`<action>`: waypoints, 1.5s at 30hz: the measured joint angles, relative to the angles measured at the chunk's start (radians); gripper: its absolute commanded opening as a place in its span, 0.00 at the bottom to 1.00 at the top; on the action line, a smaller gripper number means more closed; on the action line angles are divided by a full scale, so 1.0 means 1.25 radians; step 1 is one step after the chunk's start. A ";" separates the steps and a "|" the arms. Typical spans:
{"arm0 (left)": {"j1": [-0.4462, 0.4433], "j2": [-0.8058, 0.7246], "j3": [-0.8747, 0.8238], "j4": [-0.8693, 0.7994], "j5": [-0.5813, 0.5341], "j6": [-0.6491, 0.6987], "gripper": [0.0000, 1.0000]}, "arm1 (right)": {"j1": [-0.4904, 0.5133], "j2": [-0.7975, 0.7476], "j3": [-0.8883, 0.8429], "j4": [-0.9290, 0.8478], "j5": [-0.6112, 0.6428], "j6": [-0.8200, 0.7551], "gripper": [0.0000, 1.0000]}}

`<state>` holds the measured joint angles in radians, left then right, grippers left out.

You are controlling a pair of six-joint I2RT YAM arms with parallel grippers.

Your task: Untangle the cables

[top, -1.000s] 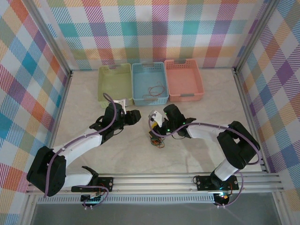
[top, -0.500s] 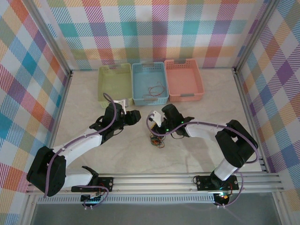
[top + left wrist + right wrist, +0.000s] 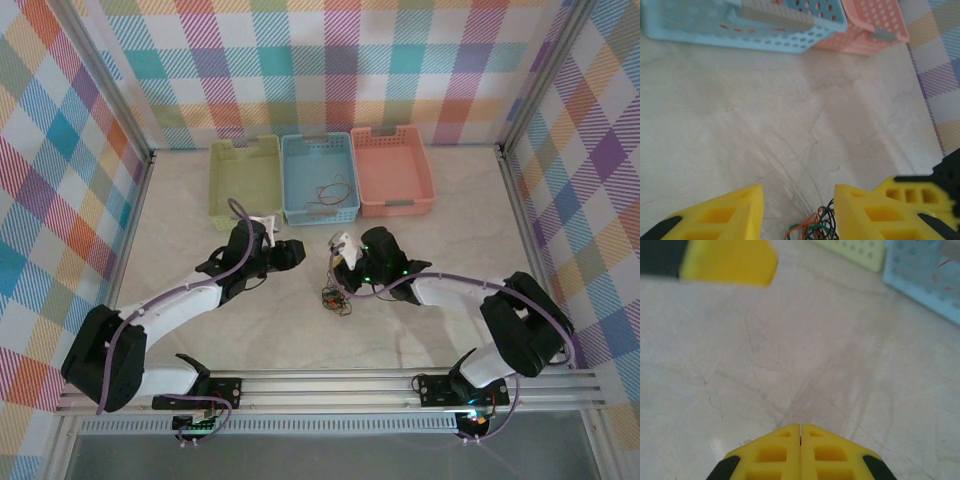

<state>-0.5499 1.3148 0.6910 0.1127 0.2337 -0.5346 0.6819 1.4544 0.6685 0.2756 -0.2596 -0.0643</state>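
Observation:
The cables (image 3: pixel 335 300) lie as one small clump of orange, green, black and red wires on the table, in front of both grippers. In the left wrist view the clump (image 3: pixel 816 229) sits low between the yellow fingers (image 3: pixel 725 212) of my left gripper (image 3: pixel 798 210), which is open. From above, the left gripper (image 3: pixel 292 252) is up and left of the clump. My right gripper (image 3: pixel 345 272) hovers just above the clump's upper right. Its fingers (image 3: pixel 780 450) are pressed together, and no wire shows between them (image 3: pixel 800 429). One thin red cable (image 3: pixel 330 190) lies in the blue basket.
Three baskets stand in a row at the back: green (image 3: pixel 245 180), blue (image 3: pixel 320 150) and pink (image 3: pixel 392 172). The two grippers are close together; the right one's finger (image 3: pixel 920 195) shows in the left wrist view. Checkered walls enclose the marble table (image 3: pixel 440 230).
The right arm has moved slightly right and its gripper has closed. The left gripper has edged slightly right. The clump has stayed in place.

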 measured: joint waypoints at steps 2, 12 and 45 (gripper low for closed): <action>-0.010 0.013 0.004 0.002 0.018 0.000 0.40 | -0.016 -0.020 -0.025 0.040 -0.015 0.022 0.00; -0.065 0.066 0.088 -0.032 0.079 0.056 0.42 | -0.056 -0.076 -0.091 0.181 -0.081 0.115 0.00; -0.160 0.043 0.128 -0.133 0.003 0.274 0.46 | -0.101 -0.117 -0.111 0.306 -0.251 0.286 0.00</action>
<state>-0.7498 1.3682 0.8513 -0.0540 0.2375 -0.1921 0.5556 1.3079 0.5297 0.6586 -0.5739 0.2928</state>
